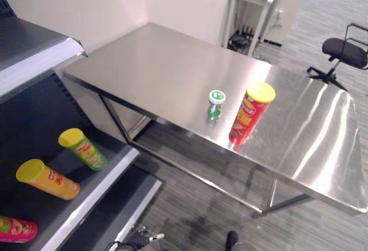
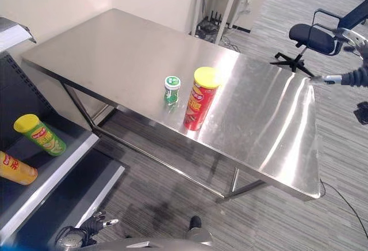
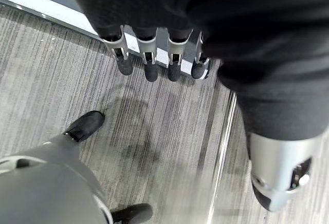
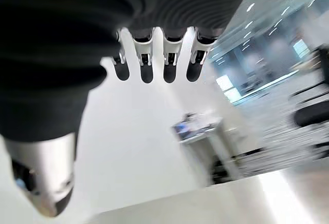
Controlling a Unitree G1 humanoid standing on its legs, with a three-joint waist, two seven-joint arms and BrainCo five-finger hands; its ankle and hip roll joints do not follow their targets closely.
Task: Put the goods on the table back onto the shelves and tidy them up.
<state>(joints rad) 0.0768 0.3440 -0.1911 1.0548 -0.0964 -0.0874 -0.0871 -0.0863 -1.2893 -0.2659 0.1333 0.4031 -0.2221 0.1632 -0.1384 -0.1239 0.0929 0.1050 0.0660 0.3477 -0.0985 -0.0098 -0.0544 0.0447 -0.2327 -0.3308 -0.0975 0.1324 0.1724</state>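
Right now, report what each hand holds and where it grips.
Nothing is held. The left hand and right hand both have straight, empty fingers.

On the stainless steel tabletop (image 1: pixel 172 61) we see a small green white-lidded jar (image 1: pixel 215 105) just left of an upright red yellow-lidded crisp tube (image 1: pixel 250 113). On the grey shelf (image 1: pixel 86 196) to our left, a green tube (image 1: pixel 83 148), a yellow tube (image 1: pixel 47 179) and a pink tube (image 1: pixel 17 229) stand upright.

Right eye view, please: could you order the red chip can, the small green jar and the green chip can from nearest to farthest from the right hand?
From the right hand, at the view's right edge:
1. Red chip can, upright mid-table.
2. Small green jar, just left of that can.
3. Green chip can, standing on the shelf, far left.
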